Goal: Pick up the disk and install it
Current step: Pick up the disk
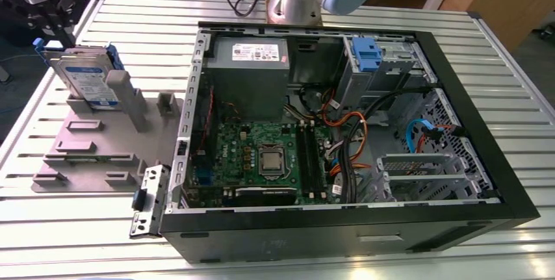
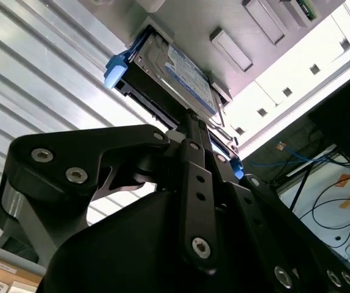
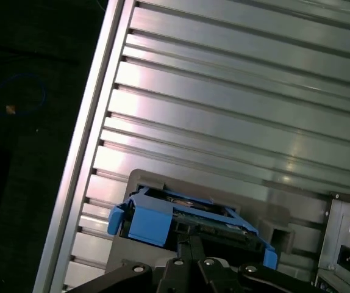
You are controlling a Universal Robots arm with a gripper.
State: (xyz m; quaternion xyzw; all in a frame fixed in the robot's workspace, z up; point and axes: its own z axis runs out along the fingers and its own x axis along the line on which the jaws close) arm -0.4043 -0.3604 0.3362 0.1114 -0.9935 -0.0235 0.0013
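Observation:
The disk [image 1: 87, 80] is a silver drive with a blue-and-white label in a blue carrier. It stands on edge in a grey fixture [image 1: 95, 147] at the exterior view's left, outside the computer case. My gripper [image 1: 52, 32] hangs directly over the disk's top edge, very close to it. In the second wrist view the gripper [image 2: 190, 119] reaches the edge of the disk [image 2: 181, 72]. In the first wrist view the gripper [image 3: 192, 237] sits at the blue-framed top of the disk [image 3: 153, 221]. Whether it touches the disk I cannot tell.
An open computer case [image 1: 485, 130] lies on the slatted metal table [image 1: 503, 46], with a grey power-supply box [image 1: 247, 52], a motherboard [image 1: 260, 156], cables and a drive bay with a blue tab [image 1: 364, 54]. A loose metal bracket [image 1: 147, 202] lies by the case's near corner.

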